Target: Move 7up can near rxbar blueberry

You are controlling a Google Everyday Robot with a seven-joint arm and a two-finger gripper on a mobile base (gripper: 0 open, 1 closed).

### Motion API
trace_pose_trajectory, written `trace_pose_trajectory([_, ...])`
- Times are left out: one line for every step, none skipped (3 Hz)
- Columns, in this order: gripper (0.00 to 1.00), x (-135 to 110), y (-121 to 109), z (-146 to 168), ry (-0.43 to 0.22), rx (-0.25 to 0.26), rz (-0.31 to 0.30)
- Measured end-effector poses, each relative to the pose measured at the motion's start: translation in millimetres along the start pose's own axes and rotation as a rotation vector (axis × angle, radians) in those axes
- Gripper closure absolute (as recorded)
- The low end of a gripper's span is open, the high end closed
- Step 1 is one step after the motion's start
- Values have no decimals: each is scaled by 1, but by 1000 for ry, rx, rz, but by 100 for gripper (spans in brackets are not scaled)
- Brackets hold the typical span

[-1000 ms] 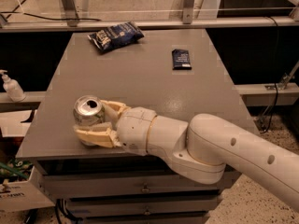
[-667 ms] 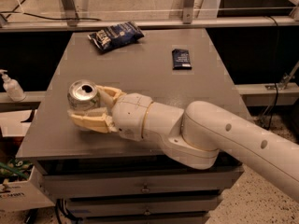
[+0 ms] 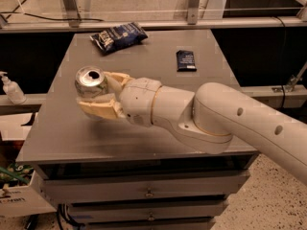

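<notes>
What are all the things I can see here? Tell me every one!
7up can: one, silvery, held in the gripper over the left part of the table.
rxbar blueberry: one, dark navy, lying flat on the far right part of the table.
chip bag: one, dark blue with white lettering, at the far edge of the table.
table: one, grey, in the middle of the view.
drawers: a stack, grey, under the tabletop.
pump bottle: one, clear, on a ledge left of the table.
arm: one, white, reaching in from the right.
gripper: one, cream, shut on the can.
</notes>
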State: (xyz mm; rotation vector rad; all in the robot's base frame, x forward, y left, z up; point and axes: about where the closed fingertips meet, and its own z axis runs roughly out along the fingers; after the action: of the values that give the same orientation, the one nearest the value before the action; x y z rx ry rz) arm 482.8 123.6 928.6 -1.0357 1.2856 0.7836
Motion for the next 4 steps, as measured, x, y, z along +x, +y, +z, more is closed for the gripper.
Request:
trace_pose_trajectory([100,2,-17,-34,91,67,-32])
trace_pose_trajectory([100,11,-32,-69,185,134,-48])
trace_pose_trajectory([100,27,-52,-114,273,224,-40])
trace_pose_trajectory([100,27,-51,-114,273,223,-40])
